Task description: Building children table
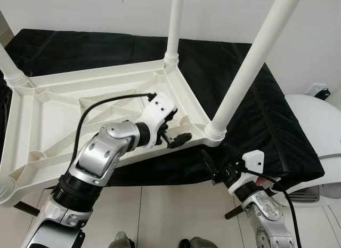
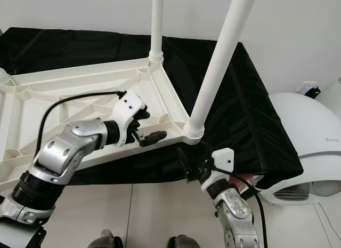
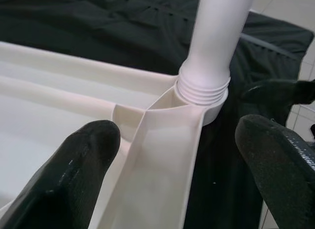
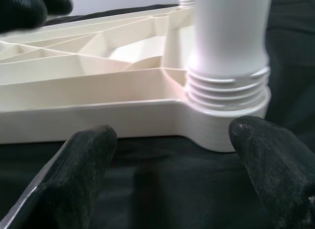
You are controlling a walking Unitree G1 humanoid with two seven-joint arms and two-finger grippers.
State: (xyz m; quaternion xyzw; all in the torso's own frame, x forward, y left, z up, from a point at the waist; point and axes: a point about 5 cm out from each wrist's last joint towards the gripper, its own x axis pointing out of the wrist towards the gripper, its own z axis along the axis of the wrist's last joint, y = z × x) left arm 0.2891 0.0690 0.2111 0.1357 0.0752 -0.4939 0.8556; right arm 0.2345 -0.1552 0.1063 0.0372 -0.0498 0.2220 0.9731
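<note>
On a black cloth-covered surface [image 1: 250, 98], the white plastic children's table [image 1: 48, 125] lies upside down, ribbed underside up. It fills the 9-to-12 o'clock part of the head views. White legs stand screwed into corner sockets: near-right leg [image 1: 250, 61] at 2 o'clock, far leg [image 1: 174, 24] at 12, and a third leg [image 1: 9, 69] at 10 o'clock.

Left claw [image 1: 178, 137] — reaching across the table's near-right corner, just at the near rim, close to the socket of the near-right leg. Left wrist view: fingers [image 3: 64, 179] spread wide, nothing between them but the corner rib; the threaded collar [image 3: 203, 88] of the leg sits straight ahead.

Right claw [image 1: 210, 165] — below the table edge at 5 o'clock, pointing up at the same corner. Right wrist view: fingers [image 4: 78, 165] wide apart, not touching anything; threaded collar [image 4: 229, 88] and table rim [image 4: 88, 118] just ahead, black cloth beneath.

White rounded appliance [image 1: 314, 130] stands on the tiled floor [image 1: 170, 210] at 4 o'clock, beside the cloth's edge.
</note>
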